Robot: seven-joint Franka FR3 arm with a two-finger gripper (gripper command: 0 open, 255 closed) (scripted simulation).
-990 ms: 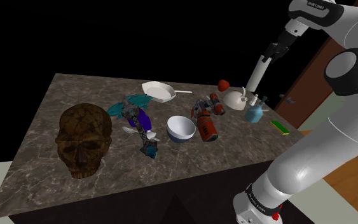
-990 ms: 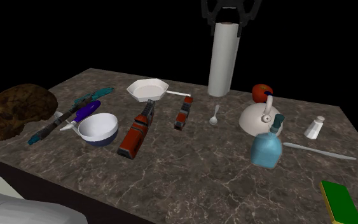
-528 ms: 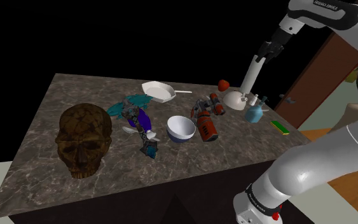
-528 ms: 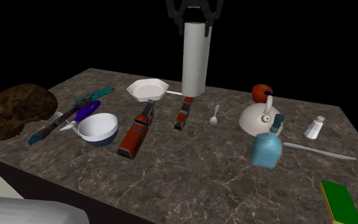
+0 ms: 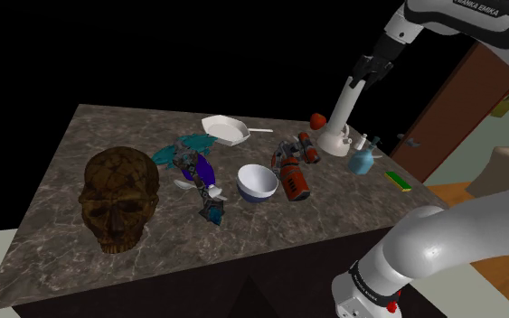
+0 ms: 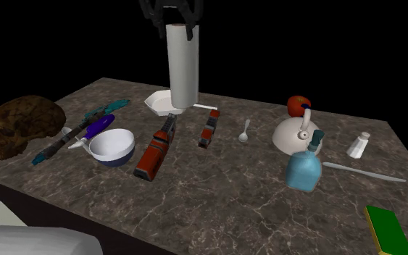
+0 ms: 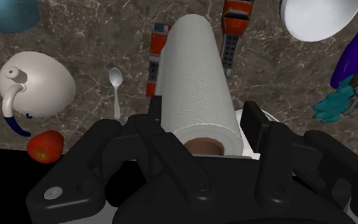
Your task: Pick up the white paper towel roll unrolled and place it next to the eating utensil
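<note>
The gripper (image 6: 172, 20) hangs high with the white paper towel roll (image 6: 182, 69) clamped upright by its top, above the table near the white pan (image 6: 157, 101), so it should carry across and lower gently just beside the spoon (image 6: 245, 131), clear of the kettle (image 6: 293, 135).

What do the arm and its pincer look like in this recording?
The arm is built from glossy white, rounded segments with dark grey joints. White Franka Emika lettering on a black band runs along its upper link, and a black collar rings it near the base. The pincer is all black and angular, with two fingers.
</note>
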